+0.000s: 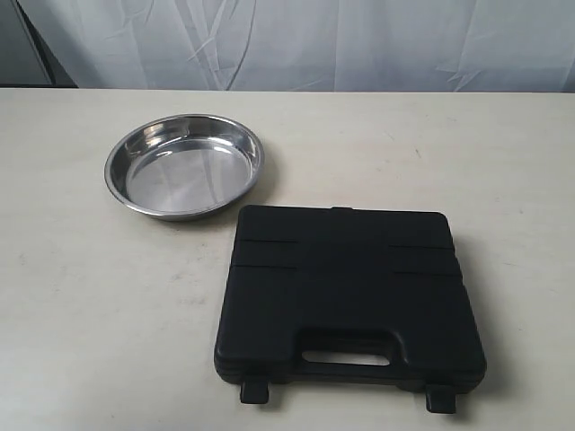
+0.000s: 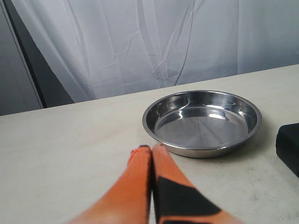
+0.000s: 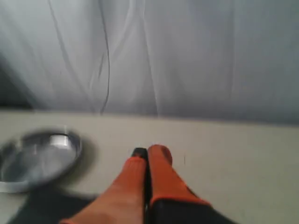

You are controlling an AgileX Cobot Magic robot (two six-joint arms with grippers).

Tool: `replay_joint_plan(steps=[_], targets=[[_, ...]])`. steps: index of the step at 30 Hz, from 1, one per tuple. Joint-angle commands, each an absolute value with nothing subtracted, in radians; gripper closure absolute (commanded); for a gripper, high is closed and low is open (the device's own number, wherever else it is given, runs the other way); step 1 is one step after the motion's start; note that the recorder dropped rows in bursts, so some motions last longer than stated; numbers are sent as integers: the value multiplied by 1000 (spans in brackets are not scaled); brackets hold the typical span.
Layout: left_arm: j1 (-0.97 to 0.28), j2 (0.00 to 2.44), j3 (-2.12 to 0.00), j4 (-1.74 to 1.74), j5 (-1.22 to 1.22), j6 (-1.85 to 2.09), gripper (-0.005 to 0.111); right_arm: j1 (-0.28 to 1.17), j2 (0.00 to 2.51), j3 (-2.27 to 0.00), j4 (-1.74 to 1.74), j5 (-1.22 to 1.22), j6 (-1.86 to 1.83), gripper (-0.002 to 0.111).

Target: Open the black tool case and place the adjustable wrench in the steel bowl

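The black tool case lies shut on the table, its handle and two latches toward the front edge. The steel bowl sits empty behind and to the left of it. The adjustable wrench is hidden. Neither arm shows in the exterior view. My left gripper is shut with its orange fingers together and nothing in them, a little short of the steel bowl. A corner of the tool case shows beside it. My right gripper is shut and empty above the table, with the blurred steel bowl off to one side.
A white curtain hangs behind the beige table. A dark vertical panel stands at the back left.
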State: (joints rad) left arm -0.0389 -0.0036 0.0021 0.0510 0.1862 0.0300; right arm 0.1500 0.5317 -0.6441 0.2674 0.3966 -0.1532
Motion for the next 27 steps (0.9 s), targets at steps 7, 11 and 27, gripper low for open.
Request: replay_joint_plan(steps=[7,11,27], targets=[[-43,0,0,55,180,30,106,651,1537,-923,249,955,-395,109],[-43,0,0,55,180,30,106,822,1640,-923,19,953,-338,109],[-43,0,0,55,180,30,106,871,1685,-923,76,808,-294,59]])
